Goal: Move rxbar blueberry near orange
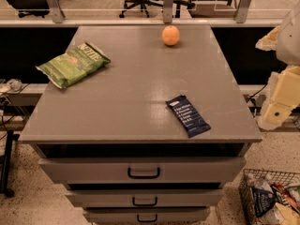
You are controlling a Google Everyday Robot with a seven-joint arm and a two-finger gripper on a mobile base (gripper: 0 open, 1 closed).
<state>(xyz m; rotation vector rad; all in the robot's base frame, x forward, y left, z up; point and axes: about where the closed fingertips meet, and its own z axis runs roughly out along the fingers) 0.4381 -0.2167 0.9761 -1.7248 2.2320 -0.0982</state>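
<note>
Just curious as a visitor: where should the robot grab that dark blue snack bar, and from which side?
Probably its middle, across the narrow width, coming from straight above: the snack bar lies flat and slanted on the cabinet top, nothing touching it, so its long edges are free. The hand hangs beside the cabinet, at the picture's right.

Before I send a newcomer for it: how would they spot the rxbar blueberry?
On the grey cabinet top, look front right, toward the gripper off the right edge. The rxbar blueberry is the slim navy wrapper with white text, unlike the green chip bag and round orange.
</note>
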